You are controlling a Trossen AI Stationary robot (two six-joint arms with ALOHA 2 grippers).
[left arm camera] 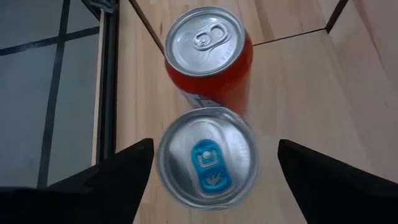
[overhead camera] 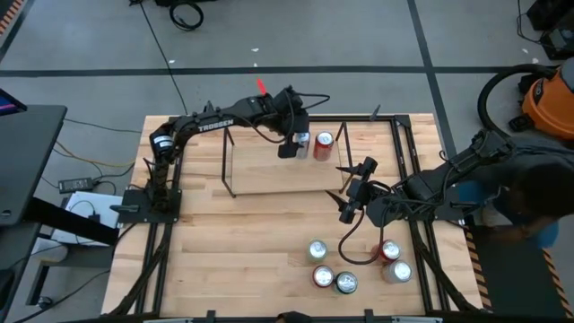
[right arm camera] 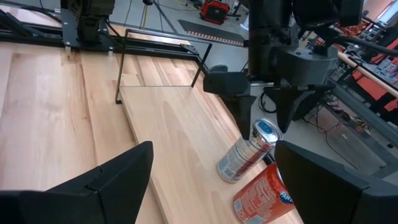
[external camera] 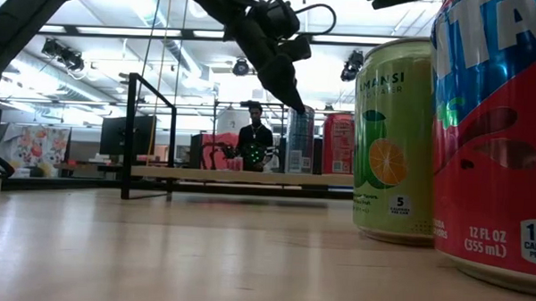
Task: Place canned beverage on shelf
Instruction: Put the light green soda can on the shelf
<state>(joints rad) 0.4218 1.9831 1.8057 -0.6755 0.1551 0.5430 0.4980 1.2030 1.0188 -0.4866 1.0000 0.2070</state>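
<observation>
Wood tabletop [overhead camera: 242,242] w/ shelf [overhead camera: 269,170] at back; left gripper [left arm camera: 208,165] spread, straddling blue-tab can [left arm camera: 207,155] on shelf deck, near orange can [left arm camera: 210,59]. Right gripper [right arm camera: 211,174] waits nearby, part open, empty. Risk: finger clips can on retreat, tipping both.

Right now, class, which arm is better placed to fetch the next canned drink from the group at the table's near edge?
The right arm. Its tool hangs open over the bare wood, close to the cluster of cans. The left tool is across the table at the black-rod, wood-deck shelf, open around a silver blue-tabbed can.
</observation>
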